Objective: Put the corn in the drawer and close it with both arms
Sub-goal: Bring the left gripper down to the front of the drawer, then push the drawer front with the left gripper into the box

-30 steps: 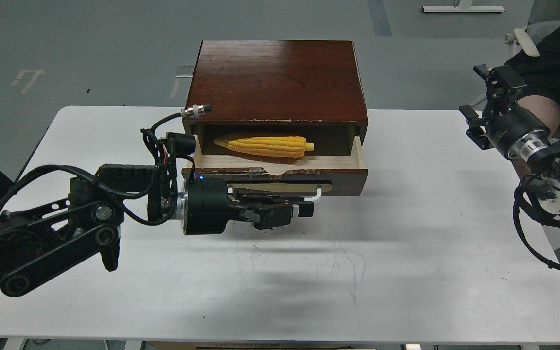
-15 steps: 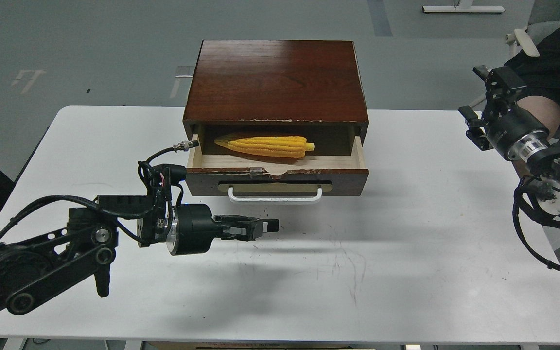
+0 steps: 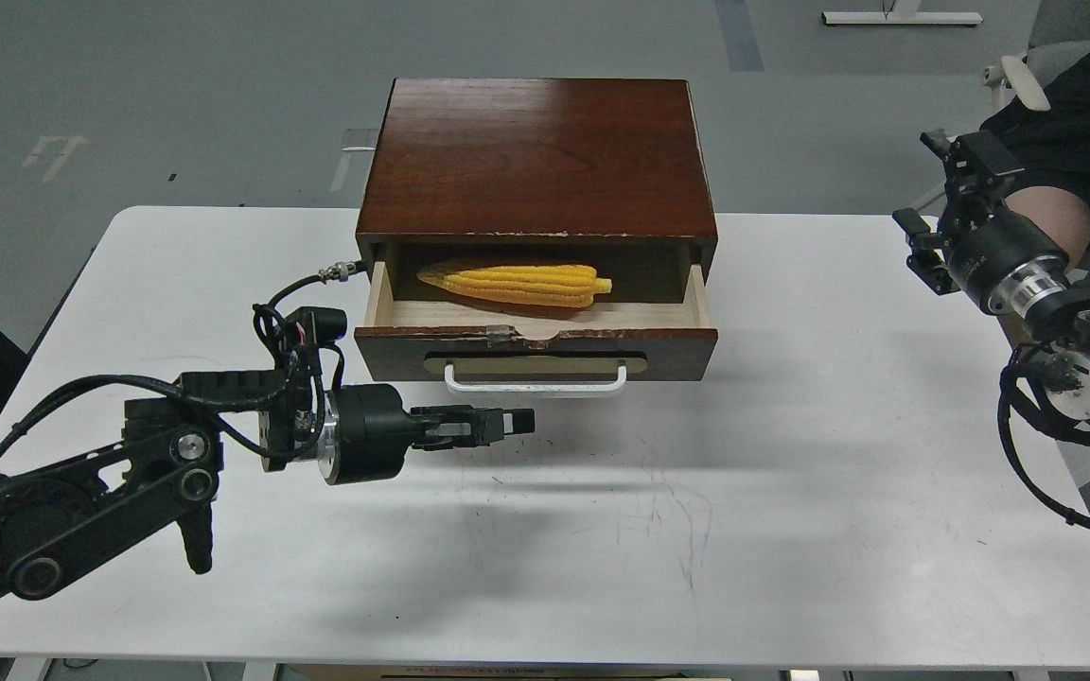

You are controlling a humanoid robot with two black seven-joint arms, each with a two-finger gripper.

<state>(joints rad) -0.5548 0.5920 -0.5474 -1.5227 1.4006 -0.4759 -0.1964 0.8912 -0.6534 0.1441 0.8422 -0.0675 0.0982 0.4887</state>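
Note:
The corn [image 3: 514, 283] lies on its side inside the open drawer [image 3: 677, 342], with its pointed end to the left. The drawer is pulled partly out of the dark wooden cabinet [image 3: 536, 156]. Its white bar handle [image 3: 536, 384] is free. My left gripper [image 3: 524, 422] hovers above the table just in front of and below the left part of the handle, pointing right and touching nothing. Its fingers are seen edge-on and cannot be told apart. My right gripper [image 3: 925, 200] is raised at the far right, well away from the cabinet, with its fingers spread and empty.
The white table [image 3: 791, 492] carries the cabinet at its back middle. A person's leg [image 3: 1056, 213] is behind my right arm at the right edge. Grey floor lies beyond the table.
My left gripper has come off the drawer handle, dropped and drawn back left toward me. The drawer, the corn and the right arm have stayed put.

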